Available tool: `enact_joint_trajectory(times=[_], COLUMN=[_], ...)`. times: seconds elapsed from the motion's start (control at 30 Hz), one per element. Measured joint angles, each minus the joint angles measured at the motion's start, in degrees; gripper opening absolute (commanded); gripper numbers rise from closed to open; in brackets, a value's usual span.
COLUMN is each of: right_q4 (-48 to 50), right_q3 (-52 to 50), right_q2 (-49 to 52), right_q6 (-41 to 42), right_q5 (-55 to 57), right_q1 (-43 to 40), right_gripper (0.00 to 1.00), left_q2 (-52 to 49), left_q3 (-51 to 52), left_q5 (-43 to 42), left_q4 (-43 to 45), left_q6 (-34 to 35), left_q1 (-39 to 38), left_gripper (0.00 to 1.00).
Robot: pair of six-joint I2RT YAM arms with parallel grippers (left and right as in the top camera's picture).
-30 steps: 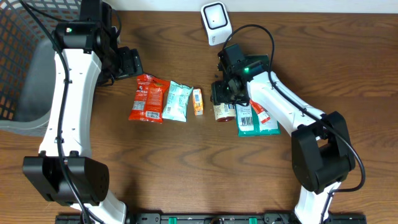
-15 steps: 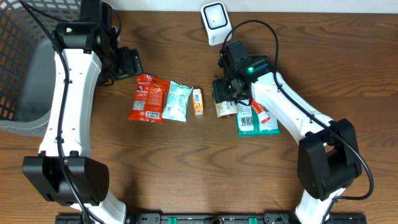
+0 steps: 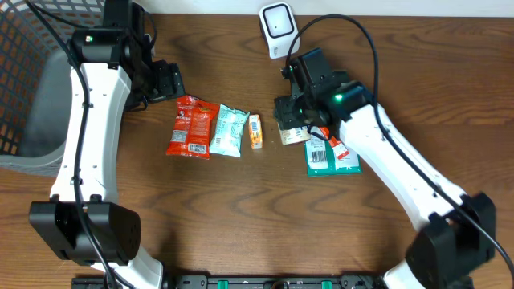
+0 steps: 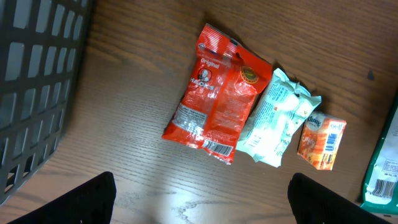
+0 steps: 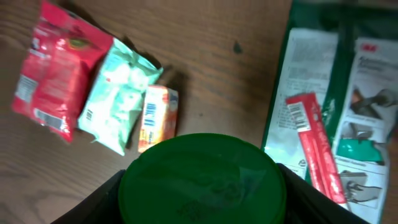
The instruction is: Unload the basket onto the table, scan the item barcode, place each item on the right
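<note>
The table [image 3: 241,233] carries a basket [image 3: 20,88] at its left edge and the scanner [image 3: 278,26] at its far edge. The left gripper [image 3: 166,80] hangs near the basket, fingers spread wide and holding nothing. The right gripper [image 3: 299,112] clamps the jar [image 3: 292,135] at its green lid [image 5: 202,180], just short of the scanner and beside the pack [image 3: 329,156].

Judged step: presenting the jar. No barcode is visible on the jar. The next move calls for bringing the jar before the scanner window and turning it until the code faces the window.
</note>
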State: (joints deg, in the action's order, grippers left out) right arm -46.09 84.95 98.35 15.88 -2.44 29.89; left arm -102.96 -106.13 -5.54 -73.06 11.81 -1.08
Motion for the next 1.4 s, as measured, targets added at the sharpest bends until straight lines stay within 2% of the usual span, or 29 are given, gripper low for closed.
enact_joint_trajectory(times=[0.17,0.37,0.57,0.7,0.9,1.2,1.4], right_q4=[1.2,12.4,37.0,51.8,67.0,94.6,103.0], right_q3=[-1.7,-12.8,-32.6,-42.5,-49.0,-49.3,-49.3], right_q2=[-4.0,-12.8,-26.4,-28.8,-19.6,-1.5,7.4], right_q6=[0.0,0.2,0.6,1.5,1.4,-5.6,-9.4], right_q5=[0.9,1.0,1.2,1.3,3.4,5.9,6.3], right_q1=[1.3,2.3,2.3,2.3,2.3,2.3,2.3], right_gripper=[0.41,0.42,0.44,0.4,0.33,0.32,0.34], left_q2=[0.0,0.0,0.0,0.0,0.0,0.0,0.0], left_q3=[0.0,0.0,0.0,0.0,0.0,0.0,0.0], left_q5=[0.0,0.0,0.0,0.2,0.2,0.2,0.2], left_q4=[0.0,0.0,0.0,0.0,0.0,0.0,0.0], left_q6=[0.0,0.0,0.0,0.0,0.0,0.0,0.0], left_q1=[0.0,0.0,0.0,0.0,0.0,0.0,0.0], left_gripper=[0.89,0.89,0.89,0.89,0.89,0.89,0.89])
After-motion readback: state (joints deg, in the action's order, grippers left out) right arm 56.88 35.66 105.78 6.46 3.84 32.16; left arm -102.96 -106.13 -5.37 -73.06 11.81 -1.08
